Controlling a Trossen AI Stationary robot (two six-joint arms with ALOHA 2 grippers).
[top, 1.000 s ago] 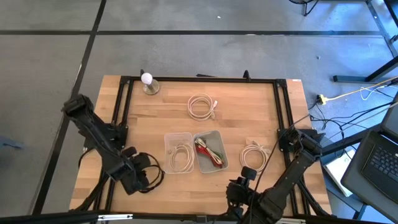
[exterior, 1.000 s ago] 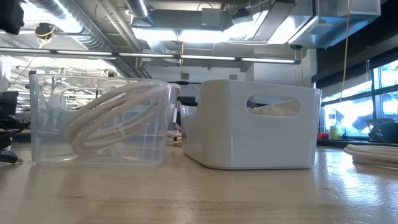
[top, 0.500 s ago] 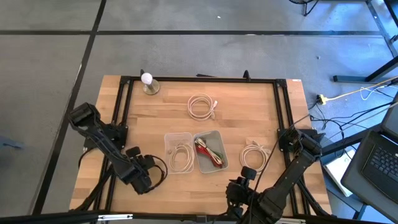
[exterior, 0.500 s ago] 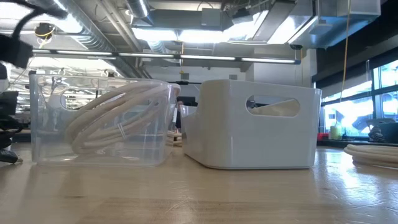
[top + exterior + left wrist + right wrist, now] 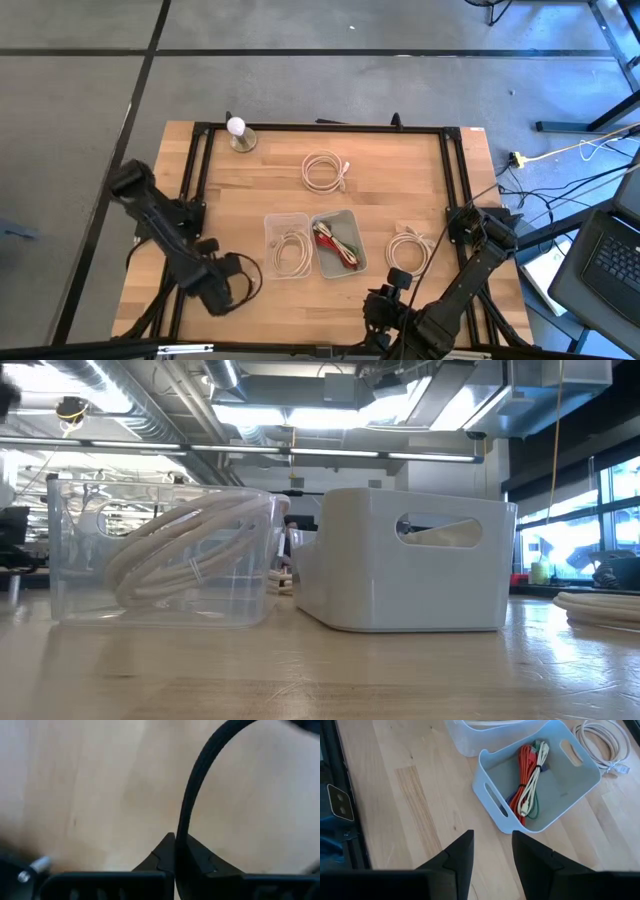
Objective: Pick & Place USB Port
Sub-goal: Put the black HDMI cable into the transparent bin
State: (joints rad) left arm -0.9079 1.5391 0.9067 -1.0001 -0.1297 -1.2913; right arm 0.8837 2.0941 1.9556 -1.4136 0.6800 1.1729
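The tabletop is pale butcher-block wood with visible plank seams, edged by a black metal frame. Around it the floor is grey concrete crossed by dark seams, with yellow and black cords trailing near the table's right side and a laptop at the picture's right edge. From table height, the room behind shows an open ceiling with silver ducts, pipes and strip lights, and tall windows at the far right.

The left gripper hangs over the near left part of the table, its fingers pressed together with nothing between them; only bare wood lies ahead of their tips, and a black cable of the arm itself loops across in front. The clear plastic bin, holding a coiled white cable, sits just beyond and to the side of those fingers.

The right gripper waits at the near edge, right of centre, its fingers parted and empty. Directly ahead of its fingertips stands the white bin with slotted handles, holding a bundle of orange, green and white cables; it touches the clear bin on its side. Another coiled white USB cable lies on the wood to the outer side of the right fingers, and a third coil lies well beyond both bins, toward the far edge. A small white ball on a round base stands at the far left corner.
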